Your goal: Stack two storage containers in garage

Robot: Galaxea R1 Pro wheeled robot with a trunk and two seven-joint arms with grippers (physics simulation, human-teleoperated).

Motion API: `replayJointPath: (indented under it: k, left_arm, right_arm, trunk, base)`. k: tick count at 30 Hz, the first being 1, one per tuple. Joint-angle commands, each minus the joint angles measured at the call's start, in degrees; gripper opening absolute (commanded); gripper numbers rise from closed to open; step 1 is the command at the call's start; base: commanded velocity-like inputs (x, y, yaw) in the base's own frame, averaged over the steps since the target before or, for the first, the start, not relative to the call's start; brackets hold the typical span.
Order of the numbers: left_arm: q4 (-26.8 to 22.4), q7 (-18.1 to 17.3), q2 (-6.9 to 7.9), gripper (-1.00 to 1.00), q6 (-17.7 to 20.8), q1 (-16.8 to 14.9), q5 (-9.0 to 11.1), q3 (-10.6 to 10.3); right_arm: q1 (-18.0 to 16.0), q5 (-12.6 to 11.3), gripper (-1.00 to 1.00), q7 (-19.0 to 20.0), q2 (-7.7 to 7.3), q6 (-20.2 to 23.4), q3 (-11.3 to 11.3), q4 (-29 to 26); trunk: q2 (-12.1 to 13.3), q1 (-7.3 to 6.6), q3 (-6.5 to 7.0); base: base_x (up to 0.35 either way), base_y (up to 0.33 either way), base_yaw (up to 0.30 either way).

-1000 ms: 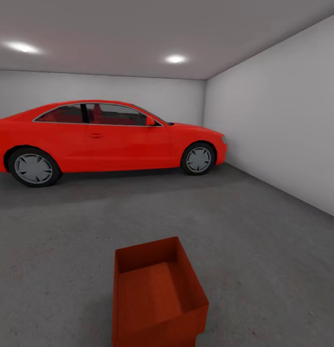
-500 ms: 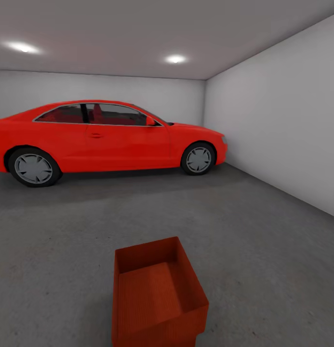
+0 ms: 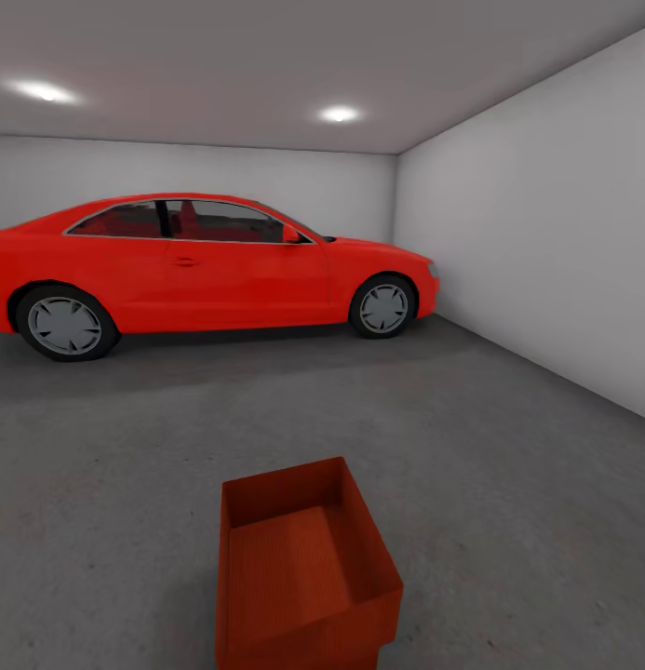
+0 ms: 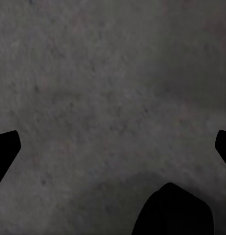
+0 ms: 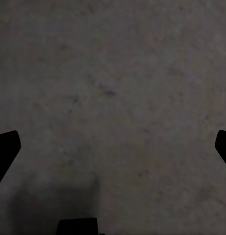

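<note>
Concrete floor (image 3: 508, 484): rough, mottled dark grey, spread across the whole garage from the near edge of the head view to the far wall; also seen close up past both grippers in the wrist views.
Walls (image 3: 545, 242): plain white, one at the back, one along the right side, meeting in a corner.
Ceiling (image 3: 220, 65): grey, with two round lights glowing.
Car (image 3: 201, 270): bright red, parked side-on along the back wall, nose toward the right-hand corner, two grey wheels visible.
Storage container (image 3: 303, 568): red-orange, lidless, finely ribbed walls, deep and fairly square; stacked on top of another red-orange container at the bottom centre of the head view, well apart from the car, tilted slightly counter-clockwise, bottom edge cut off by the frame. Second container: underneath the first.
Left gripper (image 4: 113, 147): dark fingertips at opposite edges of the left wrist view, spread wide, nothing between them, bare concrete beyond.
Right gripper (image 5: 113, 147): fingertips likewise spread wide at opposite edges of the right wrist view, holding nothing, above bare concrete.
</note>
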Motion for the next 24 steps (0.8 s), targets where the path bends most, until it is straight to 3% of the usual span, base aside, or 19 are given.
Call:
replayJointPath:
  k: [1,24]
  left_arm:
    - [0.1,0.1,0.01,1.00,0.0,-0.1,0.6,-0.2]
    - [0.1,0.1,0.01,1.00,0.0,-0.1,0.6,-0.2]
  right_arm:
    - [-0.1,-0.1,1.00,-0.2,0.00,-0.2,0.3,0.1]
    - [-0.1,0.0,1.00,0.0,0.15,-0.2,0.4,0.1]
  trunk:
    - [0.0,-0.01,-0.06]
    - [0.0,-0.01,-0.06]
  base:
    - [0.000,0.000,0.000]
    - [0.000,0.000,0.000]
